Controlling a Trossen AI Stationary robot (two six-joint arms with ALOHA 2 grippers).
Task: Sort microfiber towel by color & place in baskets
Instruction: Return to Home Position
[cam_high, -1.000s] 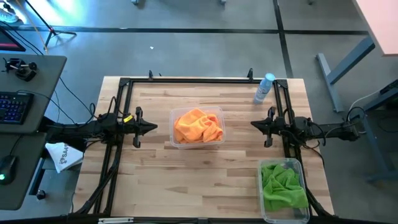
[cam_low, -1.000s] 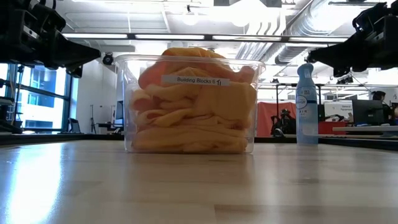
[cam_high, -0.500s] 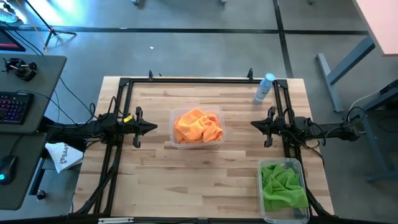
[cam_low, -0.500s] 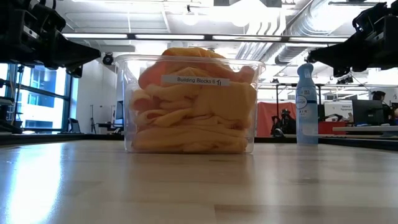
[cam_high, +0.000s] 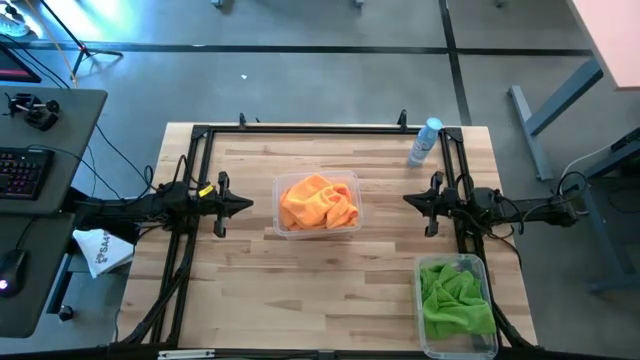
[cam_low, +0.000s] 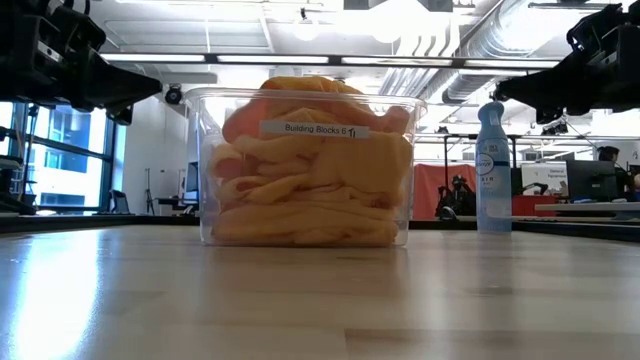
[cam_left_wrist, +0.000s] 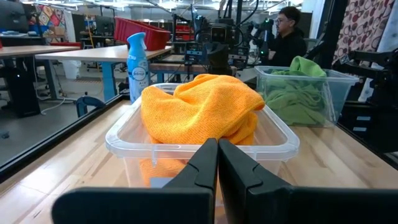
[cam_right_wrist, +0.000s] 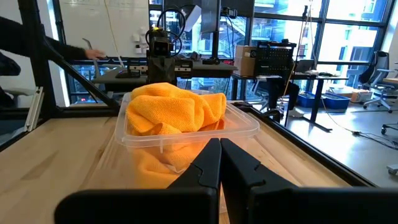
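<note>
Orange microfiber towels (cam_high: 318, 203) heap in the centre basket (cam_high: 352, 182); green towels (cam_high: 455, 298) fill the corner basket (cam_high: 450, 262). Left tool (cam_high: 243, 204) and right tool (cam_high: 409, 200), fingers together, empty, hang parked at opposite desk (cam_high: 250, 290) sides, sorting apparently done.

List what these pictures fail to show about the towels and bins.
- Number of orange towels: in every view the heap's own folds hide the cloths beneath.
- Number of green towels: the same; the low view misses the green bin altogether.
- Front wall of the orange bin: in both wrist views it is partly behind the left gripper and the right gripper, both shut.
- Label on the spray bottle: low view, print too small.
</note>
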